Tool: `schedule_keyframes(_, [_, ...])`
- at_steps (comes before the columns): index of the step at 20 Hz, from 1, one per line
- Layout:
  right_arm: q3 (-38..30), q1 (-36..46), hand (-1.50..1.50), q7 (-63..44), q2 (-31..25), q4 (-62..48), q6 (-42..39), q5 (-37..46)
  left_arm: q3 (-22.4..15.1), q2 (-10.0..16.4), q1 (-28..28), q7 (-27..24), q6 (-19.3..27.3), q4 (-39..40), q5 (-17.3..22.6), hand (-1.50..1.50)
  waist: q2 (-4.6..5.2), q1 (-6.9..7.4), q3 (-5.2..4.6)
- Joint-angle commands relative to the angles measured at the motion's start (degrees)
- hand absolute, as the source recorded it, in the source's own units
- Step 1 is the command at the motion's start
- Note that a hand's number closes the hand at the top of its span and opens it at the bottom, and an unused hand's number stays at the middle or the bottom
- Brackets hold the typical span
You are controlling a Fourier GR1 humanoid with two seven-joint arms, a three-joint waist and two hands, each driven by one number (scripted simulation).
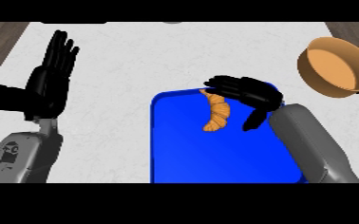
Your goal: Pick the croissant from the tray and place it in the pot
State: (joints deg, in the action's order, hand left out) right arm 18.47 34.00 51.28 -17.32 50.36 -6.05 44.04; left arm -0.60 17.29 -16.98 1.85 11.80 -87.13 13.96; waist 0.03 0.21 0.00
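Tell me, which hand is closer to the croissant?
Right. The right hand is over the tray, right beside the croissant, at its top end. The left hand rests open far to its left.

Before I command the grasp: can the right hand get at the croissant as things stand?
Probably yes: the right hand is beside the croissant, fingers at its top end, nothing between.

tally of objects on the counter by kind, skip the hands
croissant: 1
tray: 1
pot: 1
partly visible objects at the far edge: 2
total: 5
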Motion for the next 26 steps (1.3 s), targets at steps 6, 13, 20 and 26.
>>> schedule_keyframes(6, [-1.27, 0.42, -1.5, -1.2, 7.37, -5.03, 3.76, 5.71, 1.08, -1.41, 1.99, 2.78, -1.2, -5.09, -1.78, 0.0, -0.01, 0.28, 0.02])
schedule_keyframes(13, [-3.57, 5.79, -1.5, 1.13, 9.57, -11.49, 2.58, 6.86, 1.15, -2.85, 2.73, 2.57, -0.26, -5.63, -3.74, 0.0, 0.03, 0.56, 0.03])
schedule_keyframes(20, [-0.5, 1.68, 1.5, 9.04, 11.28, -9.81, 11.03, 10.7, 3.43, -1.94, -1.16, 2.89, -2.39, -1.71, -2.36, 0.0, 0.1, 0.21, 0.04])
schedule_keyframes(26, [-0.31, -1.02, 1.5, 9.17, 12.04, -8.18, 13.11, 12.27, 4.04, -2.97, 1.2, -1.61, -4.4, 0.26, -2.18, 0.0, 0.09, -0.15, 0.0])
